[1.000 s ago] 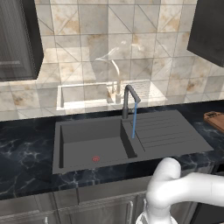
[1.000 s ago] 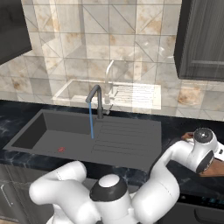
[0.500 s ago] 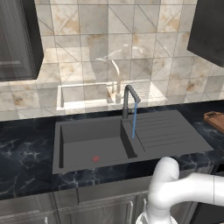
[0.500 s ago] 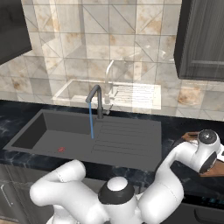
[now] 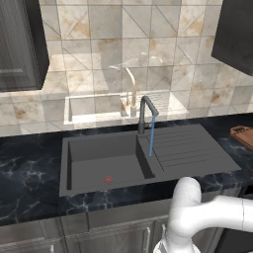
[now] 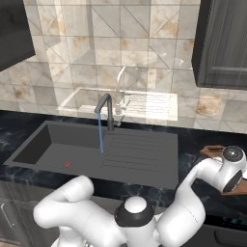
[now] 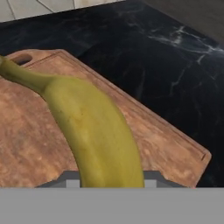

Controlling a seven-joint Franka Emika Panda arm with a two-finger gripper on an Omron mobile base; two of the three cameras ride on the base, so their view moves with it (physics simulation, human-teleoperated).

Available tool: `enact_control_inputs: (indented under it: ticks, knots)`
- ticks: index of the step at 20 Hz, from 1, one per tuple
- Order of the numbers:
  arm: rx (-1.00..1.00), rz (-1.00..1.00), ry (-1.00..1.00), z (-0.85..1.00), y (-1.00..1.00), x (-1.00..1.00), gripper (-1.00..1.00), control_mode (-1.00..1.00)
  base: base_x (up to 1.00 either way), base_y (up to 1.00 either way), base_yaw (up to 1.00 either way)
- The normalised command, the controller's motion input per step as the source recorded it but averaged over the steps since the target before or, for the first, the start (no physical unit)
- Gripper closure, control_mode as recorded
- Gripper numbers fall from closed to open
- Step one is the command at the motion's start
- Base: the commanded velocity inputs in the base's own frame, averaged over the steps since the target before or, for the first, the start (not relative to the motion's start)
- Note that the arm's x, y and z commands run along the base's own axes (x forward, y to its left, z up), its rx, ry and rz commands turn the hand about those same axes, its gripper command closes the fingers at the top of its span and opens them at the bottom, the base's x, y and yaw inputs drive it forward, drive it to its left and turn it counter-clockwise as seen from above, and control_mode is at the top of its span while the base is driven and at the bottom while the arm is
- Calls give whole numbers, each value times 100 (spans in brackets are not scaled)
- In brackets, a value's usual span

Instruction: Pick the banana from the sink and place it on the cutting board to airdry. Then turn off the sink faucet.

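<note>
- The dark marble counter (image 5: 29,173) carries the grey sink (image 5: 106,160), whose basin on the left holds a small red drain ring (image 5: 108,179), with a ribbed drainboard (image 5: 190,150) on its right side.
- The sink faucet (image 5: 145,112) stands at the far edge of the sink, between basin and drainboard, and a thin blue water stream (image 5: 151,137) falls from its spout.
- Behind the counter, the tiled wall (image 5: 123,39) mirrors a pale sink and tap; dark cabinets (image 5: 20,44) hang at both upper corners.
- The left base view shows a corner of the cutting board (image 5: 243,136) at the far right; the right base view shows it partly hidden behind the arm's wrist.
- The hand view alone shows the banana (image 7: 94,127) up close, its stem pointing to the upper left above the brown cutting board, with black counter beyond the board's rim.
- The banana's lower end runs straight down into the claw, which pinches it; whether the fruit touches the board cannot be told.
</note>
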Motion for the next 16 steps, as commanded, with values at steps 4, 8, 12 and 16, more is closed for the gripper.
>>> enact_control_inputs:
  ticks: [4,8,12,16]
  knots:
    - [0,0,0,-18,-14,15,100,-100,0,0,0]
    - [0,0,0,-20,-12,23,100,-100,0,0,0]
    - [0,0,0,-21,-9,21,100,-100,0,0,0]
    - [0,0,0,-26,-7,13,100,-100,0,0,0]
